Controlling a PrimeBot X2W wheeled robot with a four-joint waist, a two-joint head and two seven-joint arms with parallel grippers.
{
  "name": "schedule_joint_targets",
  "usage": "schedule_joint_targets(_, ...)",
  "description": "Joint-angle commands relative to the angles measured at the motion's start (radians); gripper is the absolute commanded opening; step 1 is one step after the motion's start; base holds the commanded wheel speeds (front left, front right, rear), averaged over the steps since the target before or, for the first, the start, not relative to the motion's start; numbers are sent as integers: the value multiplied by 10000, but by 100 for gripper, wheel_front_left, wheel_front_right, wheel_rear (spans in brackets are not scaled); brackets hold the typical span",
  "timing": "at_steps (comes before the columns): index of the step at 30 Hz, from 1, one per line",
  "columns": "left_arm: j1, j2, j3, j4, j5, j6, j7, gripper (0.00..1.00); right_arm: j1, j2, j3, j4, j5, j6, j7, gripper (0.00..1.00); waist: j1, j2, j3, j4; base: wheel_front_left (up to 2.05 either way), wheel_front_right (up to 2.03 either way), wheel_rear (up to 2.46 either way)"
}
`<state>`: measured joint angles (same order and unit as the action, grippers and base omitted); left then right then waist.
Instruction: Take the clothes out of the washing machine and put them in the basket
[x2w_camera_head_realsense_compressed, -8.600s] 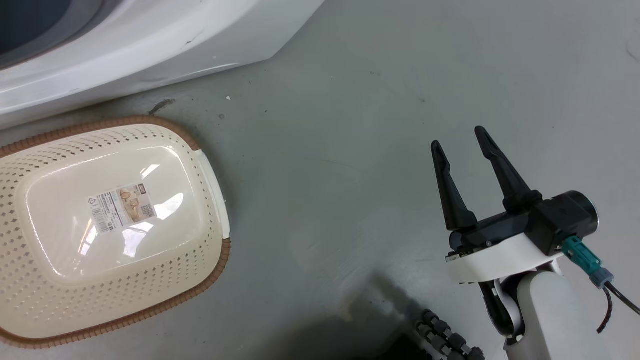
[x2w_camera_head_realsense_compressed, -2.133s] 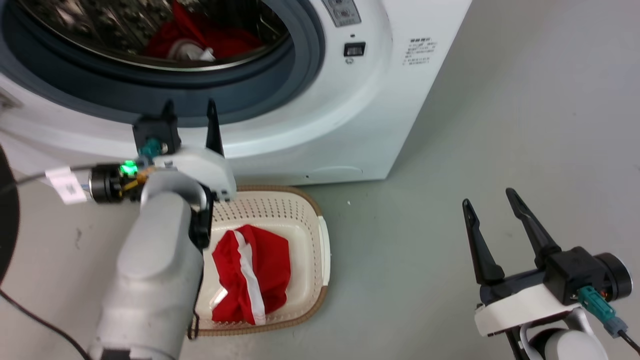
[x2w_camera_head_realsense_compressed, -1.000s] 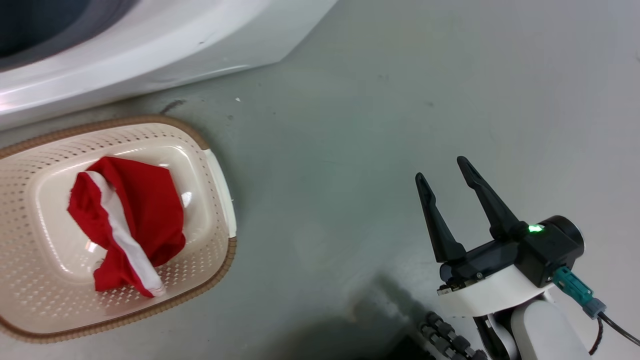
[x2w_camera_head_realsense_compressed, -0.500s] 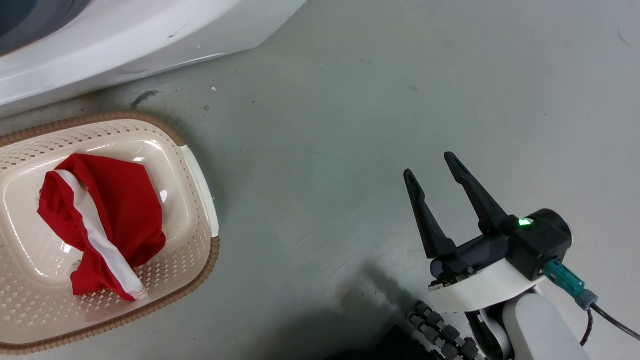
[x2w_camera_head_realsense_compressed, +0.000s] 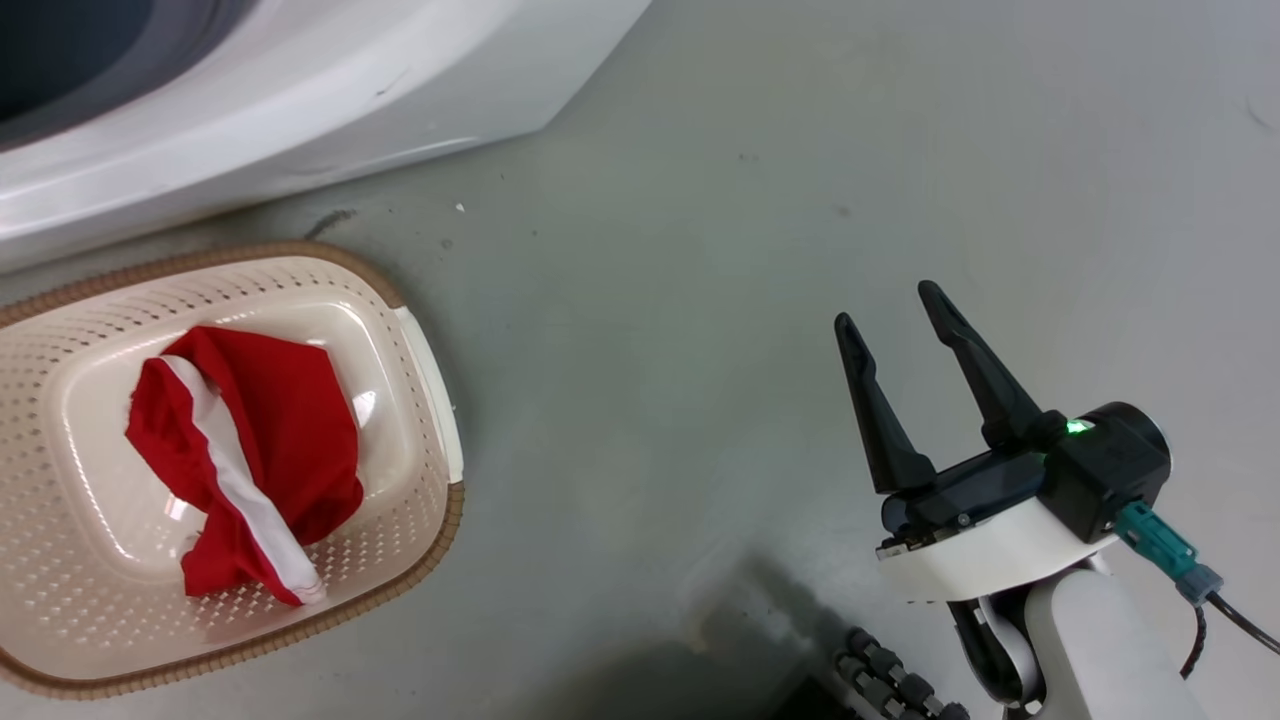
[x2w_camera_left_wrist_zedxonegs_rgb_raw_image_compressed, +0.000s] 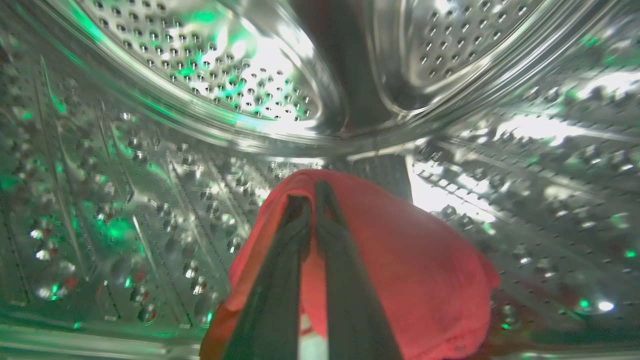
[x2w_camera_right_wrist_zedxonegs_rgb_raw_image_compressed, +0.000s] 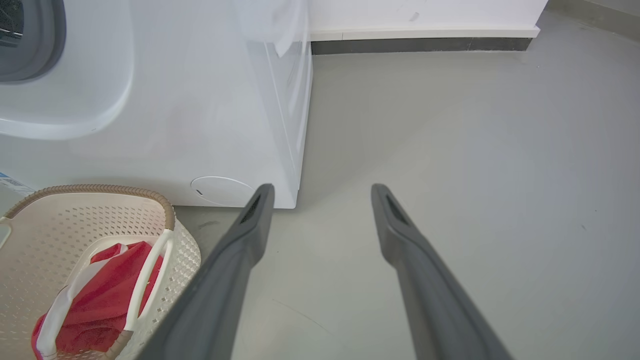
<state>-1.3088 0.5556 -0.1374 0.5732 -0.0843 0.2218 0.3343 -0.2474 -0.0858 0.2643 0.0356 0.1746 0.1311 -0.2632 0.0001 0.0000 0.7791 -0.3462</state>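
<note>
Inside the washing machine's steel drum (x2w_camera_left_wrist_zedxonegs_rgb_raw_image_compressed: 200, 90), my left gripper (x2w_camera_left_wrist_zedxonegs_rgb_raw_image_compressed: 310, 192) is shut on a red garment (x2w_camera_left_wrist_zedxonegs_rgb_raw_image_compressed: 400, 270) that bulges around its two fingers. A second red garment with a white stripe (x2w_camera_head_realsense_compressed: 245, 460) (x2w_camera_right_wrist_zedxonegs_rgb_raw_image_compressed: 95, 300) lies in the cream basket (x2w_camera_head_realsense_compressed: 410, 540) (x2w_camera_right_wrist_zedxonegs_rgb_raw_image_compressed: 30, 230) on the floor in front of the washing machine (x2w_camera_head_realsense_compressed: 300, 90) (x2w_camera_right_wrist_zedxonegs_rgb_raw_image_compressed: 200, 100). Over bare floor to the right of the basket, my right gripper (x2w_camera_head_realsense_compressed: 890, 305) (x2w_camera_right_wrist_zedxonegs_rgb_raw_image_compressed: 322, 192) stands open with nothing between its fingers.
The grey floor (x2w_camera_head_realsense_compressed: 700, 250) stretches to the right of the machine and basket. A wall with a dark skirting (x2w_camera_right_wrist_zedxonegs_rgb_raw_image_compressed: 420, 45) runs along the far side. A black roller wheel (x2w_camera_head_realsense_compressed: 890, 680) lies near my right arm's base.
The head camera has swung between the drum and the floor. The basket held nothing 8.6 s ago and now holds a red garment. The right gripper stays open.
</note>
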Motion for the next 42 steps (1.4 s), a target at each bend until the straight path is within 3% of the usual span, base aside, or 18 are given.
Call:
schedule_joint_targets(1, 239, -127, 43, 40, -98, 58, -615, 0, -154, 11, -93, 29, -91, -7, -20, 100, -1, 0, -293, 105, 0, 0, 0)
schedule_joint_targets(10, 1374, -851, 192, 1204, -773, -174, -4026, 0, 264, 135, -555, 244, -393, -7, -15, 100, -1, 0, -1800, 375, 0, 0, 0)
schedule_joint_targets(17, 2687, -1398, 405, 2254, -1425, -561, -5650, 0, 786, 253, -963, 369, -736, -8, 193, 100, -1, 0, -3291, 543, 0, 0, 0)
schedule_joint_targets(25, 4306, -1869, 604, 1978, -1804, -1006, -6003, 0, 1473, 346, -1304, 153, -1043, -7, 597, 100, -1, 0, -4717, 932, 0, 0, 0)
schedule_joint_targets(42, 7414, -2742, 574, -1290, -1777, -1513, -6008, 0, 2611, 367, -1559, -455, -1157, -7, 1314, 100, -1, 0, -6959, 2142, 0, 0, 0)
